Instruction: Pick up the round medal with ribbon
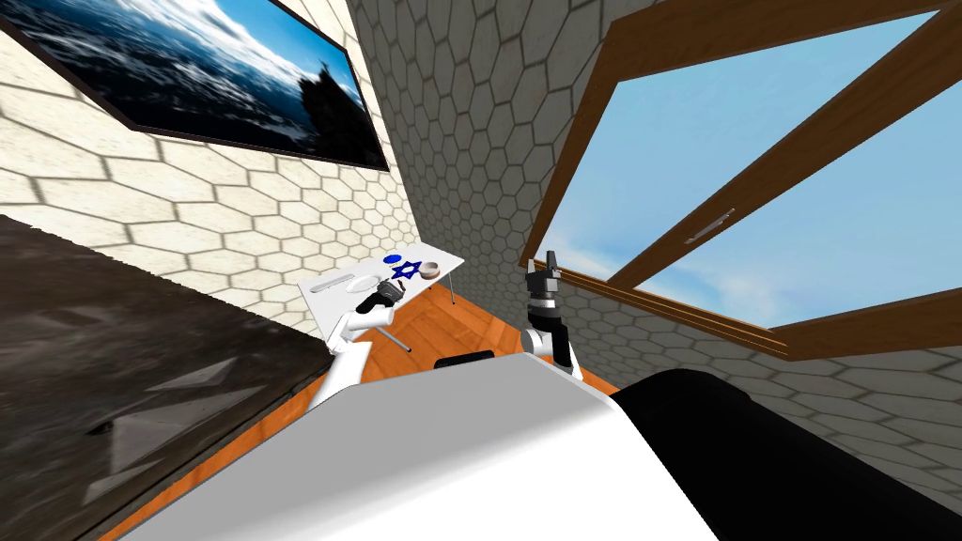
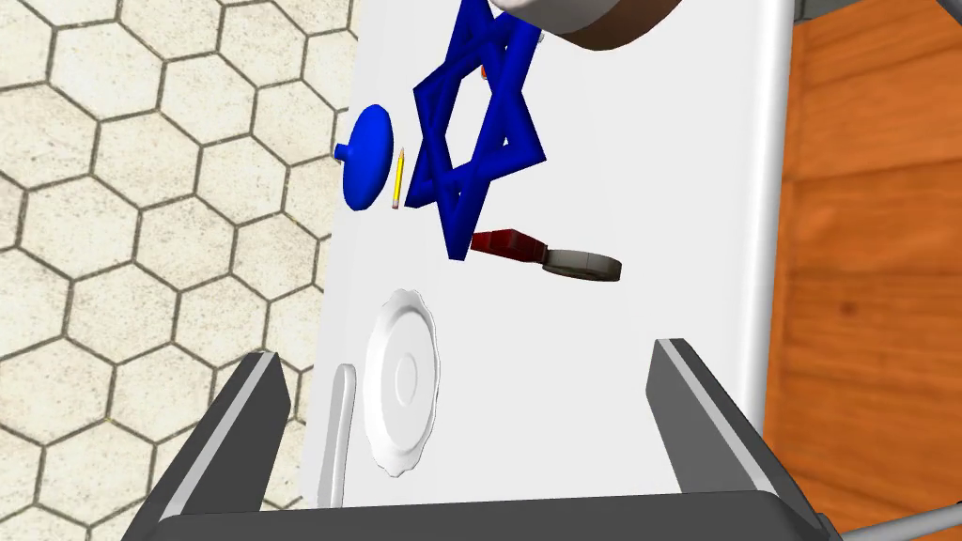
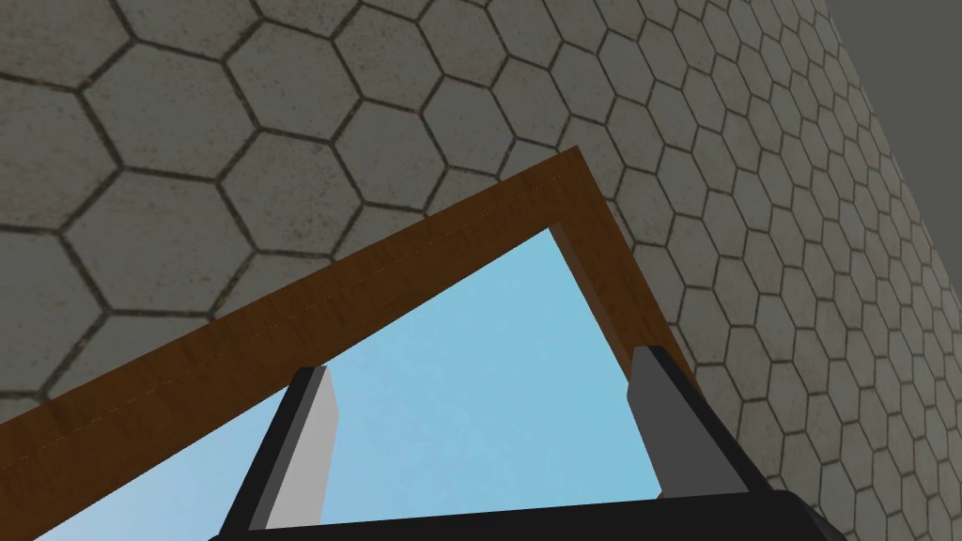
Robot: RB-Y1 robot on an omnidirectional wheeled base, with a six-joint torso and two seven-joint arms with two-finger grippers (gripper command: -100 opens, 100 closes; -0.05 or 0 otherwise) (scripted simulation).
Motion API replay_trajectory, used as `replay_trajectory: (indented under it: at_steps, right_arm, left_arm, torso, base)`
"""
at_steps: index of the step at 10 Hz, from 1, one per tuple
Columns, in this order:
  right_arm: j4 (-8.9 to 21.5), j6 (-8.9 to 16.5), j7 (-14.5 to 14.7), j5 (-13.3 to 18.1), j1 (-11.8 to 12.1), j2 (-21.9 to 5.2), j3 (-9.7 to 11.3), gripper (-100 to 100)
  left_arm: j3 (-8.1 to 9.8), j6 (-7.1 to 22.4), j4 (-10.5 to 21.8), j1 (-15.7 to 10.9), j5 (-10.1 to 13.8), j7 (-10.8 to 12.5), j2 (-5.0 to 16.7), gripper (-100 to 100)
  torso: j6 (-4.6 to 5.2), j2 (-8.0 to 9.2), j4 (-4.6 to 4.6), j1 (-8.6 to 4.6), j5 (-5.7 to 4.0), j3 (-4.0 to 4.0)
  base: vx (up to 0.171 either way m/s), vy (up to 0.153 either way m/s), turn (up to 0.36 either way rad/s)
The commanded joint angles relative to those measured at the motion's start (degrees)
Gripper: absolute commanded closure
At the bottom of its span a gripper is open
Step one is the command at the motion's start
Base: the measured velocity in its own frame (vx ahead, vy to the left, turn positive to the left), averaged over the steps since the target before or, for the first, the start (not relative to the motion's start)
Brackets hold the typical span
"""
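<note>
Head view is bending hard at the corners, the whole scene rolling and walls splaying. The window [image 1: 752, 169] beyond the right gripper [image 3: 481, 362] is glowing bright blue, while the hex wall [image 3: 235, 141] around it is sitting in dull grey shade. Ahead of the left gripper [image 2: 465, 349], the white table [image 2: 658, 141] is rendering bright and flat, and the medal [image 2: 582, 265] is reading crisp. The dark glossy surface [image 1: 141, 376] is catching soft pale glare.

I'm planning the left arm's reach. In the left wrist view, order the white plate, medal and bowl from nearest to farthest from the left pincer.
1. White plate, just ahead of the left pincer.
2. Medal, farther out, beside the blue star.
3. Bowl, farthest, beyond the star.
</note>
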Motion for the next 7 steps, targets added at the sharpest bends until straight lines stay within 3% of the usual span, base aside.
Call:
replay_trajectory:
  at_steps: [1, 2, 7]
  right_arm:
    - [0.0, 0.0, 0.0, 0.0, 0.0, 0.0, 0.0, 0]
    - [0.0, 0.0, 0.0, 0.0, 0.0, 0.0, 0.0, 0]
    - [0.0, 0.0, 0.0, 0.0, 0.0, 0.0, 0.0, 0]
  left_arm:
    - [0.35, 2.9, 2.4, -1.9, -0.3, 2.8, 0.4, -100]
    - [0.35, 3.5, 2.4, -1.9, -0.3, 2.8, 0.4, -100]
    - [1.15, 12.1, 9.8, -7.1, -1.2, 11.1, 2.0, -100]
  torso:
    - [0.00, 0.00, 0.00, 0.00, 0.00, 0.00]
    - [0.00, -0.03, 0.00, 0.01, 0.00, -0.01]
    - [0.00, -0.12, -0.02, 0.08, 0.02, -0.07]
  base:
    - [0.016, 0.007, 0.012]
    - [0.015, 0.007, 0.005]
    - [0.035, 0.026, -0.010]
